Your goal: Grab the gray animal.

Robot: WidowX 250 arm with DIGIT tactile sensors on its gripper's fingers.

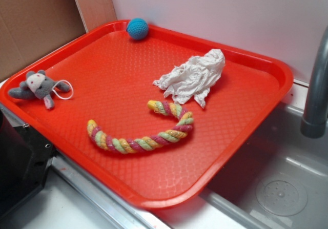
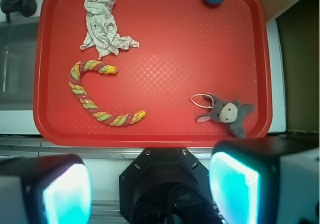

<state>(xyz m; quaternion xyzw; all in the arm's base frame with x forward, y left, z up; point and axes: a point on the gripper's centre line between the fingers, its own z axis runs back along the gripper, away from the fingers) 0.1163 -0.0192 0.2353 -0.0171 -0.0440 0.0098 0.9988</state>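
The gray animal (image 1: 37,87) is a small gray plush with a white face and a thin white cord loop. It lies on the red tray (image 1: 225,157) at the left edge. In the wrist view it (image 2: 227,113) lies near the tray's lower right corner (image 2: 150,134). My gripper (image 2: 150,194) is open and empty, high above and back from the tray, over the robot's black base. Its two teal pads (image 2: 235,189) stand wide apart. The gripper does not show in the exterior view.
On the tray lie a teal crocheted ball (image 1: 137,28) at the far corner, a crumpled white rag (image 1: 195,77) and a curved multicoloured rope toy (image 1: 146,131). A sink basin (image 1: 277,188) and grey faucet (image 1: 318,85) are at the right. The robot's black base (image 1: 20,162) is at the left.
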